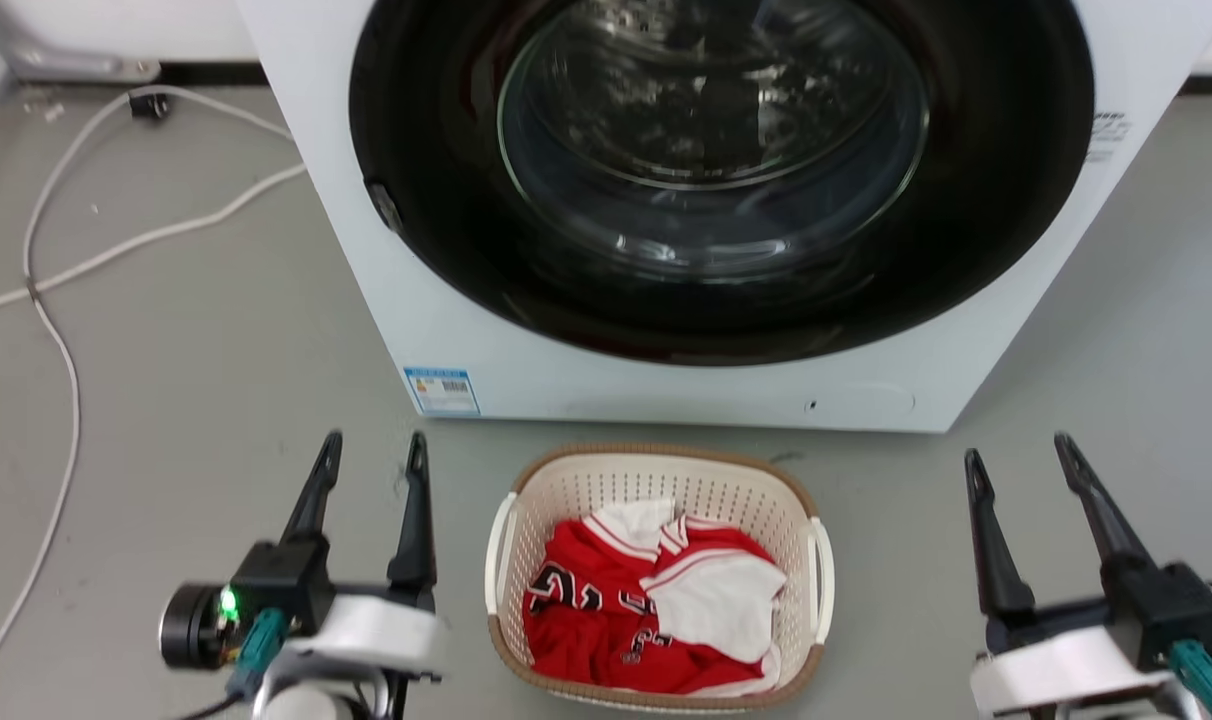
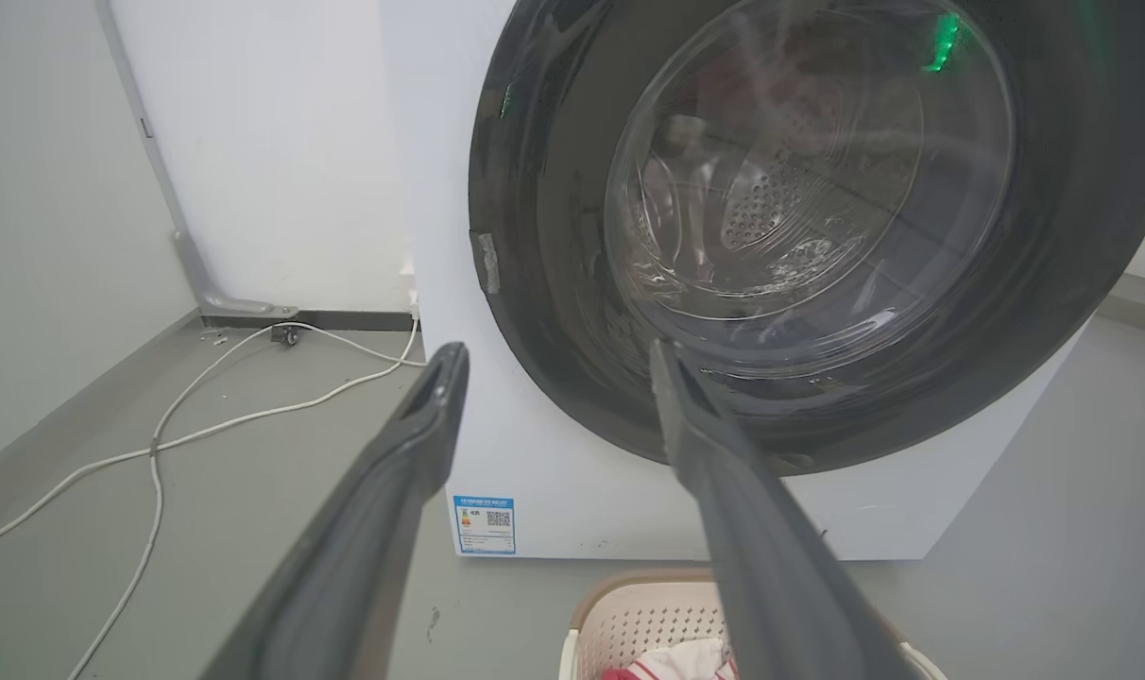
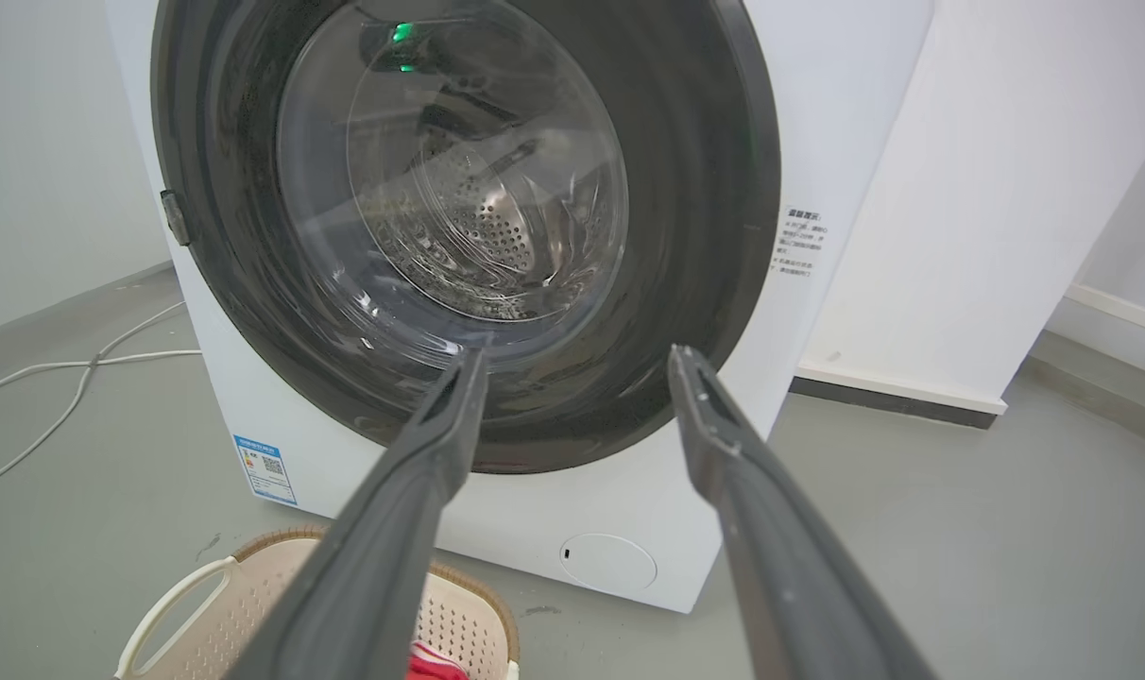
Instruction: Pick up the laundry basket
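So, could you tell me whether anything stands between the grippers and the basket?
Nothing visible does. The left gripper and right gripper, jaws open, flank the basket, with bare floor between each and the basket's sides. The washer stands behind the basket, out of the way.

washing machine (image 1: 566, 370) top cut off, laundry basket (image 1: 606, 488) floor hidden under clothes (image 1: 606, 610), blue label (image 1: 442, 390) unreadable

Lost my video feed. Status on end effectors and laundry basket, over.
Left end effector open, empty, left of laundry basket. Right end effector open, empty, right of it. Basket on floor before washing machine, red-and-white clothes inside. Handles unobstructed.
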